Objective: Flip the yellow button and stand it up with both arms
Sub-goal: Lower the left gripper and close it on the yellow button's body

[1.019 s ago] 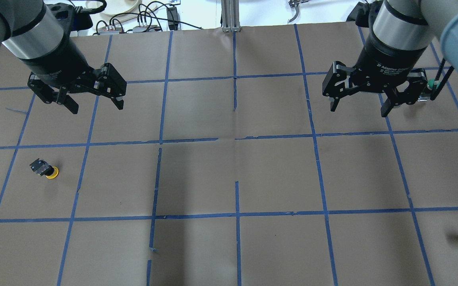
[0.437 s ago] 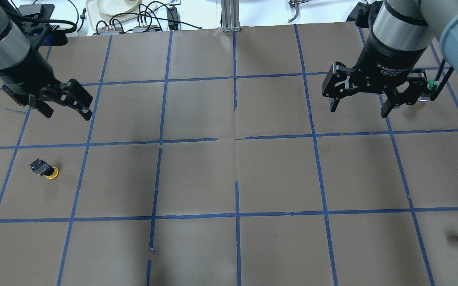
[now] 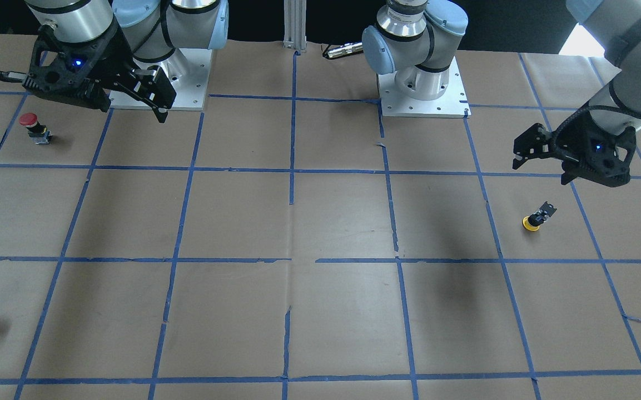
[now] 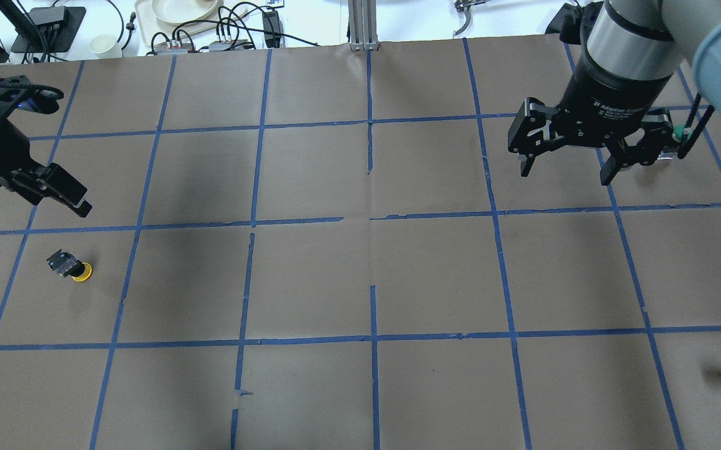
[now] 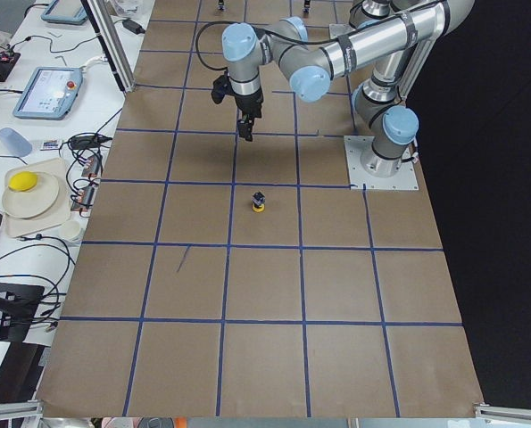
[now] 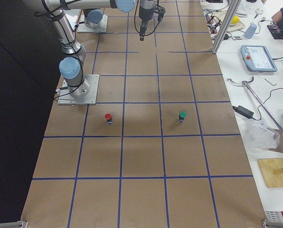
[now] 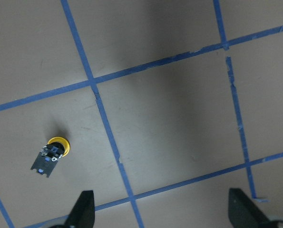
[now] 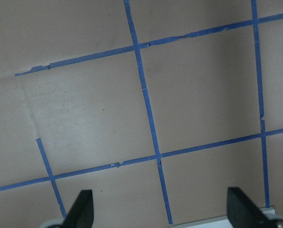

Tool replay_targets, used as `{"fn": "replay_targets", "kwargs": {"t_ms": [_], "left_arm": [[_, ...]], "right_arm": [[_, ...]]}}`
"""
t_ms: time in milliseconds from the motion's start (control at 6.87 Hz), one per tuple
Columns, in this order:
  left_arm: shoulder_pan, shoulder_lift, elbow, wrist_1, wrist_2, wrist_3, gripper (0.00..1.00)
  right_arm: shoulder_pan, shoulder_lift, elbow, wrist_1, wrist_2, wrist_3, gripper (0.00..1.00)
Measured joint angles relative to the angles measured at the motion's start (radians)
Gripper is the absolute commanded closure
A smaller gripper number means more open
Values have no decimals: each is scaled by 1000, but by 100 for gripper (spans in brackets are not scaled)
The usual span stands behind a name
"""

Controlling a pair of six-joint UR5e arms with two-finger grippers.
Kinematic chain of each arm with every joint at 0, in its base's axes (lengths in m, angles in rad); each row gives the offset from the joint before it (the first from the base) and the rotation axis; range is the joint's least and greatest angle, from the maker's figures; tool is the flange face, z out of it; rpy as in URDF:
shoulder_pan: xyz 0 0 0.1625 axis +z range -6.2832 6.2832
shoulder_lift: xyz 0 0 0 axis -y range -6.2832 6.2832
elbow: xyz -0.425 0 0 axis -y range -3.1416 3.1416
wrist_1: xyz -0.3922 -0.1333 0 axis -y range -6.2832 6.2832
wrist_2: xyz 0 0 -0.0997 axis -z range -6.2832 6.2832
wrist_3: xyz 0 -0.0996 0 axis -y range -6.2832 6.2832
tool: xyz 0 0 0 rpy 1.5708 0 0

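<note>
Brown paper table (image 4: 310, 281) w/ blue tape grid; nothing of the task is done yet, I judge. Left gripper (image 3: 540, 171) hangs above it, jaws wide, holding nothing. Yellow button (image 4: 72, 267) sits near, lower and off to one side, not between the fingers; cap seems down, contact block tilted up. Right gripper (image 4: 566, 172), also wide and empty, is well apart. Grasp, flip, stand: all left.

Left end effector (image 4: 60, 196) now farther left and lower in the overhead view, nearer the yellow button (image 4: 72, 267).
</note>
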Motion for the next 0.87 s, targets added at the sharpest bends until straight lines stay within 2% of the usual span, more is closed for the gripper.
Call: {"fn": "replay_targets", "kwargs": {"t_ms": [437,874], "left_arm": [[124,-89,-136,284,22,350,1],[199,-161,-232,469,14,535,6]], "right_arm": [[0,-1,0,0,2,0,0],[1,-2,1,2,2,0,0]]}}
